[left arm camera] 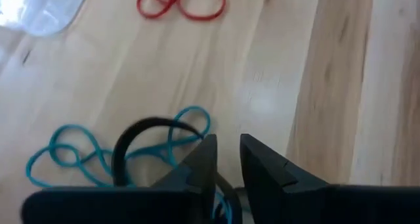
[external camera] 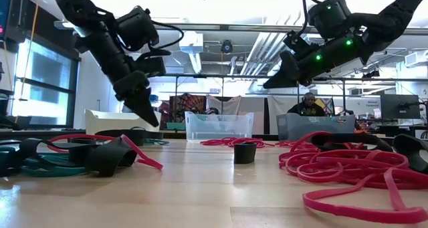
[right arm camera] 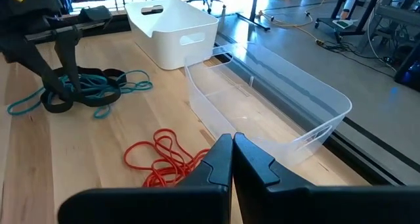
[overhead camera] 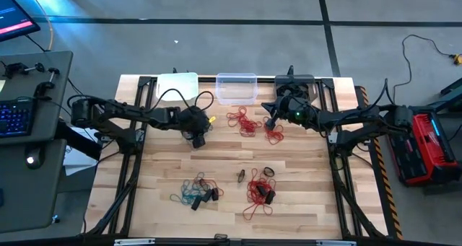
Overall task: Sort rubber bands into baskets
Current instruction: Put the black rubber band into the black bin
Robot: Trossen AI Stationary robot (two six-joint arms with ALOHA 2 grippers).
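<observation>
Three baskets stand along the far edge: white (overhead camera: 177,82), clear (overhead camera: 237,87) and dark grey (overhead camera: 310,80), the last partly under my right arm. Rubber bands lie in bunches: red (overhead camera: 244,120), (overhead camera: 273,135), (overhead camera: 258,192), teal with black (overhead camera: 193,192). My left gripper (left arm camera: 228,155) hangs tilted down just above a small teal-and-black bunch (right arm camera: 85,86), its fingertips a little apart. My right gripper (right arm camera: 233,148) is shut on nothing, held in the air over red bands (right arm camera: 164,158) in front of the clear basket (right arm camera: 275,112). My left gripper stands over the bunch, and a black band's loop (left arm camera: 141,129) curves up to the side of one finger (left arm camera: 205,159). A dark strand shows low in the gap between the fingers. I cannot tell whether either finger touches the band.
Bare wood lies between the bunches in the table's middle. Black frame rails run along the left and right table edges (overhead camera: 137,152). A small dark piece (overhead camera: 241,176) and black bands (overhead camera: 268,172) lie near the front red bunch. A person sits far behind the table (external camera: 307,104).
</observation>
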